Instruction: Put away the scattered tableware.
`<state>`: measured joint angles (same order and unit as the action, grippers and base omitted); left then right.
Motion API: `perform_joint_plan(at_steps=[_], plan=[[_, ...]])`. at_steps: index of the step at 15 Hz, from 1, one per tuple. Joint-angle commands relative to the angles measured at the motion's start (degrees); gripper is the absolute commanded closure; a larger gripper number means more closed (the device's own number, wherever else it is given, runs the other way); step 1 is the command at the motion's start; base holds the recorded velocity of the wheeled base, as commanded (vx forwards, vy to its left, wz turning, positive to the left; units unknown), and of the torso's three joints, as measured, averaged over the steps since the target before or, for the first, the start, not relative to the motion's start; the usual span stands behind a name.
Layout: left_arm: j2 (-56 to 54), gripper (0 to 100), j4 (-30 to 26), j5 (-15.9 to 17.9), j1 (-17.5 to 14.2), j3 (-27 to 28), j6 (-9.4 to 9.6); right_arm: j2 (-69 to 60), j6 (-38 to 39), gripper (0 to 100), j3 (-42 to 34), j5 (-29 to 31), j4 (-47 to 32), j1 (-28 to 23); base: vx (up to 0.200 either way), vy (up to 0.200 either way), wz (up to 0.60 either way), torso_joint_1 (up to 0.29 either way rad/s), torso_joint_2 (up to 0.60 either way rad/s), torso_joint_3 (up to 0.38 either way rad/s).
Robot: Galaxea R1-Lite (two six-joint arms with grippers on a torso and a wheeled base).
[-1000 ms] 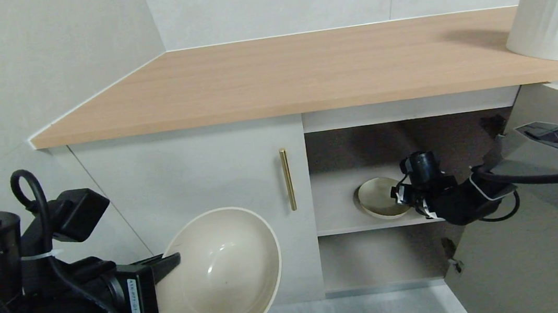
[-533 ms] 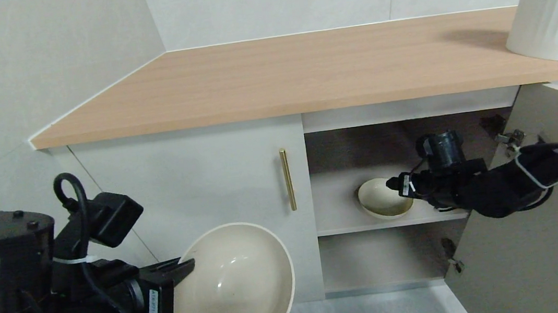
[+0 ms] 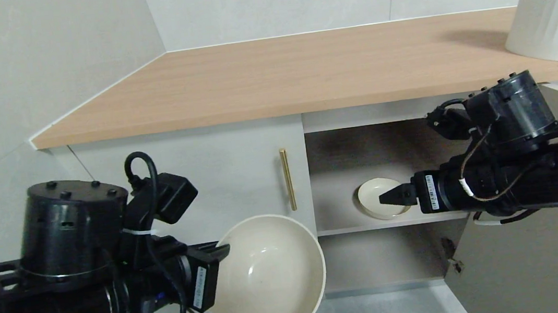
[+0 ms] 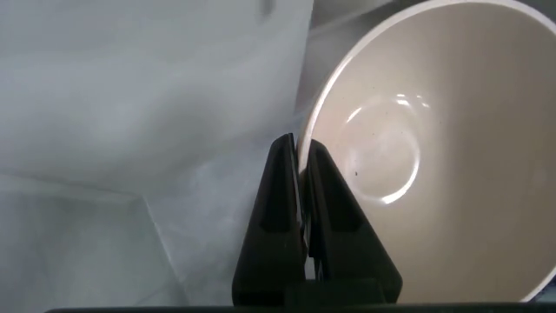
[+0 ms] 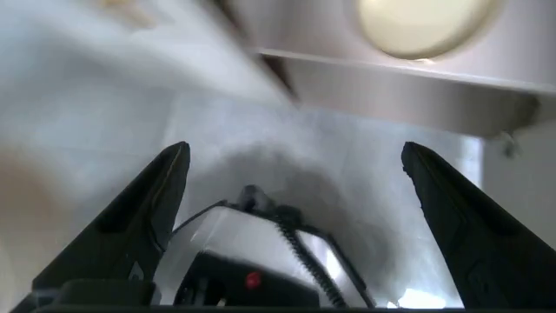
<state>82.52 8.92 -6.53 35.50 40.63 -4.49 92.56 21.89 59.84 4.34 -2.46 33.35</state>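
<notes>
Plainly the left gripper pinches the bowl by its rim, likely slick and breakable; the right gripper gapes wide, empty.

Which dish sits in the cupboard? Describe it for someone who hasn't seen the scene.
Under the wooden countertop, the right cupboard bay stands open, and on its shelf lies a small cream dish. It is far smaller than the large cream bowl, which the left pincer holds by the rim in front of the closed door.

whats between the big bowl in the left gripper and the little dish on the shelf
Head view: just the edge of the closed door, below its gold handle, then bare shelf.
</notes>
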Motion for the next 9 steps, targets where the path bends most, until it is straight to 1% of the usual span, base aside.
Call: perform_joint_plan(at_steps=[1, 2, 3, 4, 5, 6, 8, 9], plan=[[7.75, 100, 0.04, -0.58, 2.56, 1.12, -0.08, -0.98, 0.08, 0, -0.08, 0.23, 0.0, 1.8, 0.0, 0.0, 0.0, 0.0, 0.0, 0.0], [9.68, 100, 0.13, -2.25, 4.05, 1.12, -0.52, -0.45, -0.01, 0, -0.34, 0.05, -0.09, 2.68, 0.0, 0.0, 0.0, 0.0, 0.0, 0.0], [10.91, 100, 0.13, -3.92, 6.42, 1.12, -1.67, -0.1, 0.08, 0, -0.61, 0.23, -0.17, 4.44, 0.0, 0.0, 0.0, 0.0, 0.0, 0.0], [11.17, 100, 0.22, -4.19, 6.86, 1.12, -1.84, -0.1, 0.08, 0, -0.78, 0.32, -0.17, 4.7, 0.0, 0.0, 0.0, 0.0, 0.0, 0.0], [12.14, 100, 0.39, -7.35, 8.89, 1.38, -3.07, -0.28, -0.01, 0, -1.48, 0.32, -0.09, 6.55, 0.0, 0.0, 0.0, 0.0, 0.0, 0.0], [12.32, 100, 1.97, -9.37, 10.12, 1.2, -3.51, -0.1, -0.1, 0, -1.75, 1.02, -0.44, 7.87, 0.0, 0.0, 0.0, 0.0, 0.0, 0.0], [12.32, 100, 2.77, -9.81, 10.91, 1.38, -4.57, 1.39, -0.1, 0, -2.45, 2.69, -0.35, 9.71, 0.0, 0.0, 0.0, 0.0, 0.0, 0.0], [13.11, 100, 2.85, -9.81, 11.61, 1.82, -5.53, 2.1, -0.1, 0, -2.71, 4.36, -0.35, 11.56, 0.0, 0.0, 0.0, 0.0, 0.0, 0.0]])
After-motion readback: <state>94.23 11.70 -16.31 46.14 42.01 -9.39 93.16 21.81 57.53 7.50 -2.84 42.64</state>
